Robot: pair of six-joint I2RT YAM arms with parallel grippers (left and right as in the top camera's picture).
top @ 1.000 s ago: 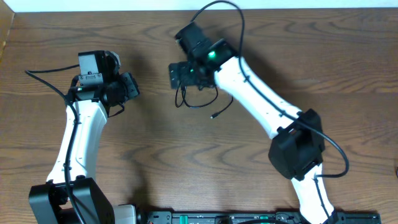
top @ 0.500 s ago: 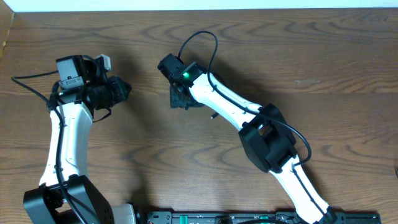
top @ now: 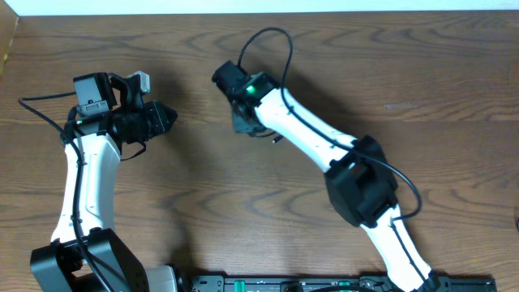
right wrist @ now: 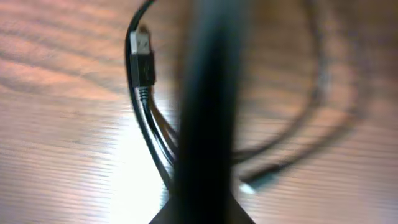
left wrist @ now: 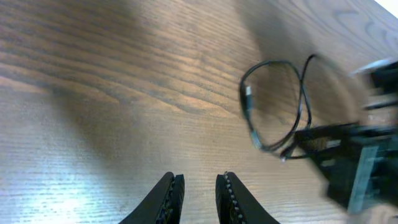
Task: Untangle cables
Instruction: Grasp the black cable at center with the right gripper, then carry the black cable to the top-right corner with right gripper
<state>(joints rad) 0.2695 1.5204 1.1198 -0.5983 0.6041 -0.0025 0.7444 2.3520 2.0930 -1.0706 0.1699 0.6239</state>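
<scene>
Right hand [top: 246,122] dropped onto black cable [right wrist: 138,118], clenched, hold unconfirmed. Left hand [left wrist: 198,194] off cable, slightly parted, empty. Risk: pinches doubled strands, tightens tangle.

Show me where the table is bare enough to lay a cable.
Bare table between left arm and right arm, toward the near edge, and at the far right. Crowded around the right gripper, shut on the cable.
</scene>
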